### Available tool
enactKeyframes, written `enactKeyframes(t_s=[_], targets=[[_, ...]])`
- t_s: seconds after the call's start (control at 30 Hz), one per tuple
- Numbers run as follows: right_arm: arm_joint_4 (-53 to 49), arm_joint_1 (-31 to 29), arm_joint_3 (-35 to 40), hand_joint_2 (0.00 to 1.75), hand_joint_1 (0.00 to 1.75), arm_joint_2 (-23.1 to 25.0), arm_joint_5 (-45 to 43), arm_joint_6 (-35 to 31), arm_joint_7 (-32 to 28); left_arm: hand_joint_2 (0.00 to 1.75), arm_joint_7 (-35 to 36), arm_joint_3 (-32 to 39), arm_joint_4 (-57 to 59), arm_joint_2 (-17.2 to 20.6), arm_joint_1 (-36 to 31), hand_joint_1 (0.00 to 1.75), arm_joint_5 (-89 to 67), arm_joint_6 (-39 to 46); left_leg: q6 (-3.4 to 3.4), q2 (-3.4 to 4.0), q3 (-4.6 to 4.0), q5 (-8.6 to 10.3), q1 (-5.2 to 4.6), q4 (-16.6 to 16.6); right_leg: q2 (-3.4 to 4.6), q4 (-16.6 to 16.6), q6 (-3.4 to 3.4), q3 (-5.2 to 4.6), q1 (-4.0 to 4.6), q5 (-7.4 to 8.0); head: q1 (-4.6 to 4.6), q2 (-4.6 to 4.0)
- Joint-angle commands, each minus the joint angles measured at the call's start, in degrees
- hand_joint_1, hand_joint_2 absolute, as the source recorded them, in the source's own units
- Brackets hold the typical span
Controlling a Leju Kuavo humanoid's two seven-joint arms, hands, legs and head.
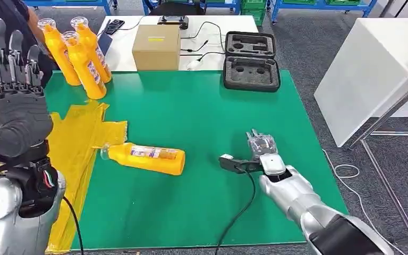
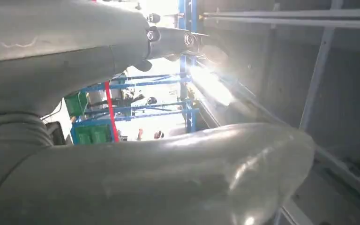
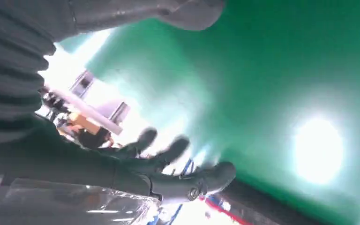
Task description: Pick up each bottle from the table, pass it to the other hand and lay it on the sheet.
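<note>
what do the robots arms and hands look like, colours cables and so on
Both arms are silver metal with rounded shells. The left hand has a grey ribbed cover and dark segmented fingers, with red and green wires at its black wrist. The right hand looks pale and shiny, with a black cable trailing from its wrist.

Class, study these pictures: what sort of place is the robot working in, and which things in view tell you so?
Probably a robotics lab or workshop, not a home. Blue metal racks holding green bins line the back, an open foam-lined equipment case sits by trailing cables, and the green table is laid out as a test station.
</note>
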Motion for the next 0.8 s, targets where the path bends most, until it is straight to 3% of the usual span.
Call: enactKeyframes(t_s=[0.03,0.07,0.13,0.17,0.33,0.53,0.63,0.8], targets=[[-37.1,-7.3,-11.0,0.0,0.0,5.9,-0.9,9.3,9.6,0.0,0.8,4.8,-6.2,2.2,6.4,0.0,-2.0,0.2,-0.16,0.48,-0.45,-0.01,-0.07,0.1,0.59,0.3,-0.07,-0.64,-0.08,0.08,0.02,0.0],[-43.8,-6.1,-13.7,0.0,0.0,7.1,-5.5,-0.9,6.3,0.0,-0.4,4.7,-6.9,2.3,9.0,0.0,-3.5,-0.6,-0.25,0.65,-0.71,-0.06,-0.06,0.2,0.82,0.4,-0.11,-0.9,-0.08,0.08,0.07,0.0],[-48.0,-4.4,-13.9,0.0,0.0,6.1,-8.6,-4.0,5.5,0.0,-1.8,4.1,-6.2,2.4,10.1,0.0,-4.0,-1.5,-0.16,0.59,-1.04,0.18,-0.09,0.0,0.63,0.3,-0.04,-1.21,-0.17,0.38,0.0,0.0],[-48.4,-3.8,-13.5,0.0,0.0,5.2,-9.1,-4.5,5.5,0.0,-2.2,3.8,-5.7,2.4,10.0,0.0,-4.1,-1.5,-0.23,0.68,-1.15,0.16,-0.08,0.0,0.73,0.4,-0.05,-1.39,-0.17,0.34,-0.04,0.0],[-47.1,-3.0,-13.1,0.0,0.0,4.5,-9.8,-6.5,4.7,0.0,-2.2,3.5,-5.4,2.4,9.3,0.0,-4.2,-1.3,-0.22,-0.32,-1.19,0.25,0.01,0.0,-0.11,0.2,-0.01,-1.26,0.03,0.16,0.0,0.0],[-47.1,-3.0,-13.1,0.0,0.0,4.5,-9.8,-6.5,4.7,0.0,-2.2,3.5,-5.4,2.4,9.3,0.0,-4.2,-1.3,-0.21,-0.09,-1.35,0.25,-0.02,0.0,0.09,0.2,-0.04,-1.37,-0.04,0.24,-0.02,0.0],[-47.2,-2.1,-12.7,0.0,0.0,5.5,-11.3,-14.2,-1.4,0.0,-2.3,2.6,-4.0,2.7,8.3,0.0,-3.8,-2.2,-0.2,-0.17,-1.35,0.27,-0.04,0.0,-0.02,0.2,-0.05,-1.35,-0.06,0.22,0.0,0.0],[-45.3,-1.9,-10.0,0.0,0.0,8.7,-18.4,-20.5,-4.6,0.0,-2.3,-1.0,-0.1,3.4,4.0,0.0,-3.2,-2.8,-0.19,-0.17,-1.34,0.28,-0.05,0.0,-0.04,0.2,-0.05,-1.37,-0.06,0.21,0.0,0.0]])
